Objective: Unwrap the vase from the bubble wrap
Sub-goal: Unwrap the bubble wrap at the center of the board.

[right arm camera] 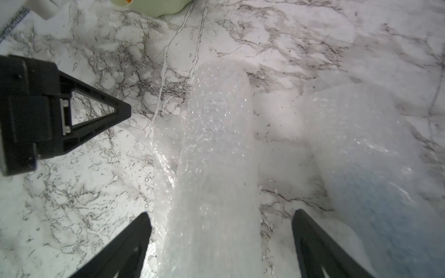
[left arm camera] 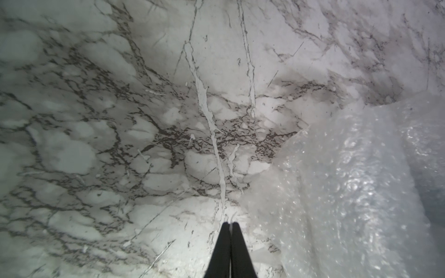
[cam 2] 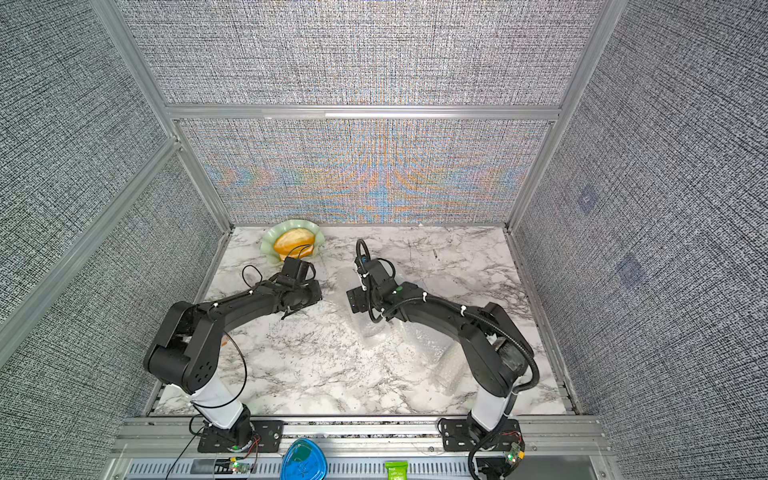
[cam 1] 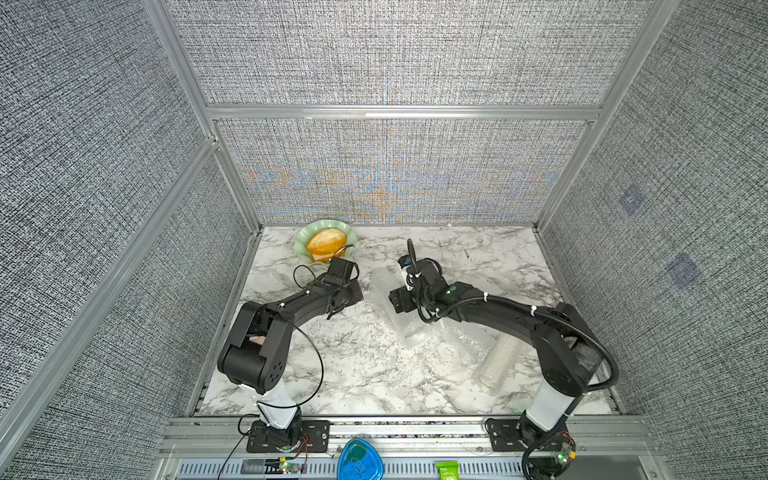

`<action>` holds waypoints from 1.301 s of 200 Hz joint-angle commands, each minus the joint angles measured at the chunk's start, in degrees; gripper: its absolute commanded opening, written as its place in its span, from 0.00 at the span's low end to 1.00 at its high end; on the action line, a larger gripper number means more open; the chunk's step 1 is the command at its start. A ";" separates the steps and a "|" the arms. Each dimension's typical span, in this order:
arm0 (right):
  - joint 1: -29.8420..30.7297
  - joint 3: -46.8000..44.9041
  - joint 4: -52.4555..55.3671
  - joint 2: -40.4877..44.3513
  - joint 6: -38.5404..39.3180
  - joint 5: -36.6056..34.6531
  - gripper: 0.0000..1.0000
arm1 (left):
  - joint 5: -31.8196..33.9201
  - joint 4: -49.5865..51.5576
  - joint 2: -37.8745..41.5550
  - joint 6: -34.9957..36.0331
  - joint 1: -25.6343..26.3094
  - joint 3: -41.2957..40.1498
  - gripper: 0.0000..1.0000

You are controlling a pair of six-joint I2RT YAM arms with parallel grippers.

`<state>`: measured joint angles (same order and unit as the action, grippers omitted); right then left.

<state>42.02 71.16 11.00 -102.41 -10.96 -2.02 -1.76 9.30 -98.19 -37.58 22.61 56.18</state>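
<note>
Clear bubble wrap (cam 1: 453,338) lies crumpled on the marble table between and in front of both arms. One long roll of it (right arm camera: 216,144) runs between my right gripper's (right arm camera: 221,216) wide open fingers, which stand either side of it without pinching it. A second bulge of wrap (right arm camera: 361,156) lies beside it, faintly blue underneath. The vase itself is hidden; I cannot tell which bundle holds it. My left gripper (left arm camera: 230,225) is nearly shut on a thin edge of the wrap, which stretches from its tips to the roll. The same gripper (right arm camera: 125,112) shows in the right wrist view, a short way off the roll.
A pale green scalloped dish (cam 1: 301,245) holding an orange loaf-like thing (cam 1: 326,243) sits at the back left, just behind the left wrist. Another bubble wrap roll (cam 1: 498,361) lies under the right arm. Grey fabric walls close three sides. A blue object (cam 1: 357,457) rests on the front rail.
</note>
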 commanded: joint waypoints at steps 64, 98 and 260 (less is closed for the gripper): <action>-0.22 17.25 18.29 -15.79 6.78 6.21 0.87 | -1.71 -3.15 -1.72 0.49 -2.57 -0.22 0.00; 0.43 17.61 18.97 -15.63 -0.70 4.69 0.75 | 0.50 -0.48 -1.67 1.49 -3.08 2.75 0.00; 6.50 12.84 20.12 -9.43 -42.86 -9.90 0.56 | 3.06 11.11 17.57 3.96 -3.01 1.00 0.99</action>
<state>48.47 84.51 30.22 -112.68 -45.87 -10.02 4.34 21.02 -84.05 -35.29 19.46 59.29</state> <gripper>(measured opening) 0.629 0.999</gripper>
